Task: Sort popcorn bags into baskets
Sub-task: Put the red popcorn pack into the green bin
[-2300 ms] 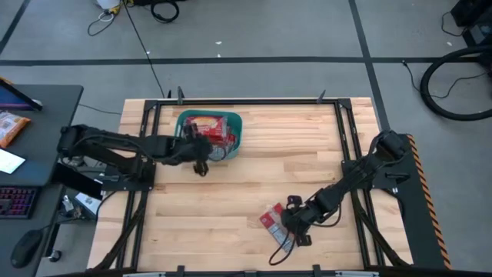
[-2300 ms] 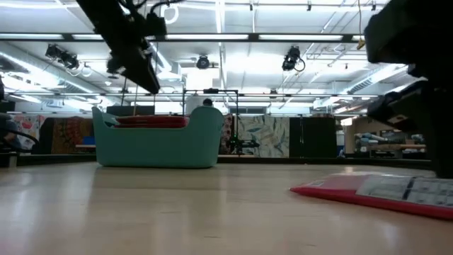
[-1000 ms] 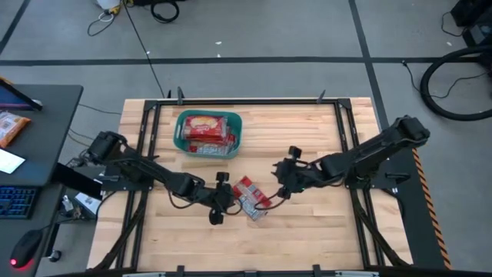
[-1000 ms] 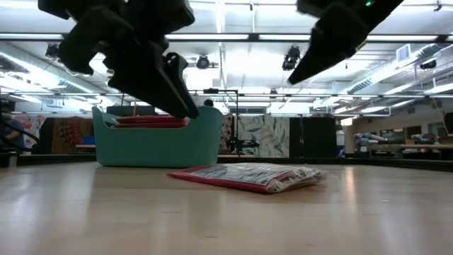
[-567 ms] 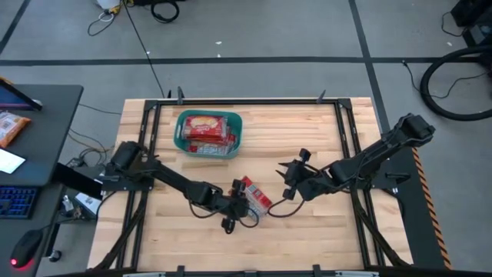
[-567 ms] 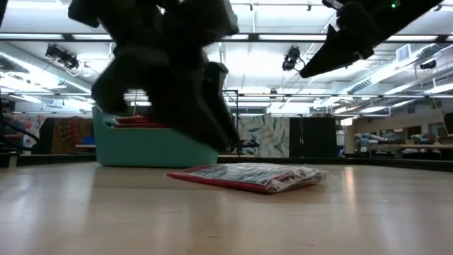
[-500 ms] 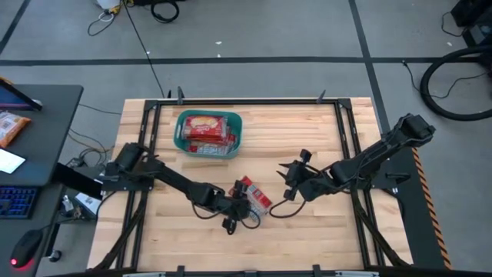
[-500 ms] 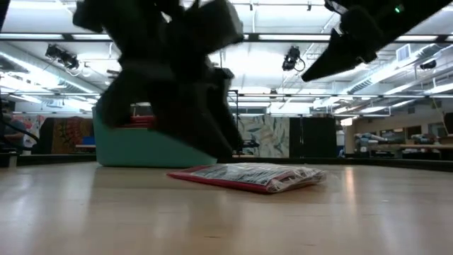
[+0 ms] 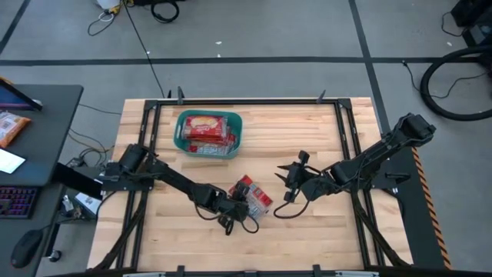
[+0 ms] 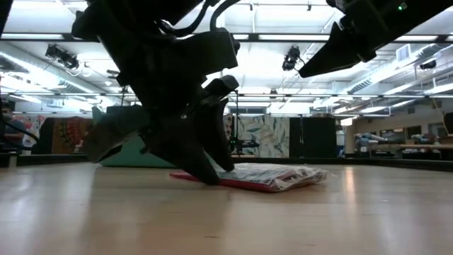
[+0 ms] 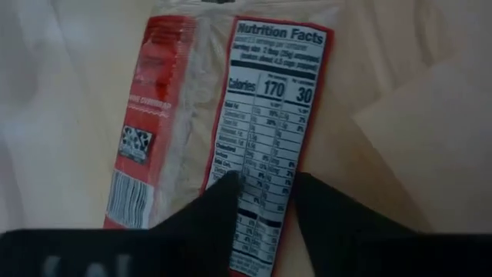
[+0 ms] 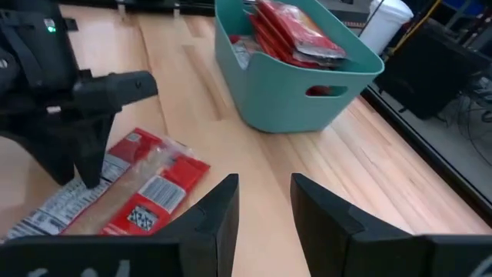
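Teal basket (image 9: 184, 138), far left on the surface (image 9: 307, 231), holds red popcorn bags (image 9: 206, 127). Left gripper (image 9: 240, 211), fingers parted, straddles the near end of one bag (image 9: 254, 195) lying flat mid-surface. Right gripper (image 9: 285, 176) hovers right, fingers released.

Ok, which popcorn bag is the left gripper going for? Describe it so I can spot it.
Start at the teal basket near the table's far left. Come toward the front, about mid-table: one popcorn bag lies flat on the bare wood, with the left gripper down on its end. It is the only bag outside the basket, nutrition label facing up.
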Tool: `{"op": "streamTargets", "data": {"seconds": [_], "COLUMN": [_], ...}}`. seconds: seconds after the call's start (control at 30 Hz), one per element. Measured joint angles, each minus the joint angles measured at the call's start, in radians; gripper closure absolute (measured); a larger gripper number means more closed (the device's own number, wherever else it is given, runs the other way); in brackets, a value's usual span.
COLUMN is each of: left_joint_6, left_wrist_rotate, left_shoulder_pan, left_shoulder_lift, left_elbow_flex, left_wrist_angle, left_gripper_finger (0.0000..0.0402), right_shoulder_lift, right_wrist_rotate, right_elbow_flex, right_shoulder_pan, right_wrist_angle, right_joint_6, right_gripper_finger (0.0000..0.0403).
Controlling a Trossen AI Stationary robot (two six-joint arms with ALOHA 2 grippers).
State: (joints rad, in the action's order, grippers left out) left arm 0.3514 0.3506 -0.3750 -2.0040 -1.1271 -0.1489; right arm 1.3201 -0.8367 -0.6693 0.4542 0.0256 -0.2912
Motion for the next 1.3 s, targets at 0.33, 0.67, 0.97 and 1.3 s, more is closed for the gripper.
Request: {"op": "streamTargets", "data": {"seconds": [0.33, 0.67, 0.97, 1.3], "left_joint_6": [-0.076, -0.249, -0.314, -0.481], "left_wrist_rotate": [0.031, 0.167, 0.216, 0.001], "left_shoulder_pan": [-0.002, -0.017, -0.021, -0.016], "left_shoulder_lift": [0.032, 0.293, 0.401, 0.388], "left_elbow_flex": [0.007, 0.01, 0.008, 0.006], "left_wrist_angle": [-0.066, -0.337, -0.382, -0.379], "left_gripper_finger": [0.0395, 0.0399, 0.04, 0.0369], "right_shoulder_lift": [0.002, 0.002, 0.002, 0.003], "right_wrist_rotate": [0.003, 0.003, 0.002, 0.061], "right_elbow_flex": [0.0, 0.0, 0.0, 0.0], "right_shoulder_pan": [0.002, 0.017, 0.016, 0.015], "right_wrist_angle": [-0.008, -0.005, 0.0, -0.011], "right_joint_6": [0.006, 0.006, 0.007, -0.001], "right_gripper_finger": [0.0277, 0.0277, 0.0277, 0.0277]}}
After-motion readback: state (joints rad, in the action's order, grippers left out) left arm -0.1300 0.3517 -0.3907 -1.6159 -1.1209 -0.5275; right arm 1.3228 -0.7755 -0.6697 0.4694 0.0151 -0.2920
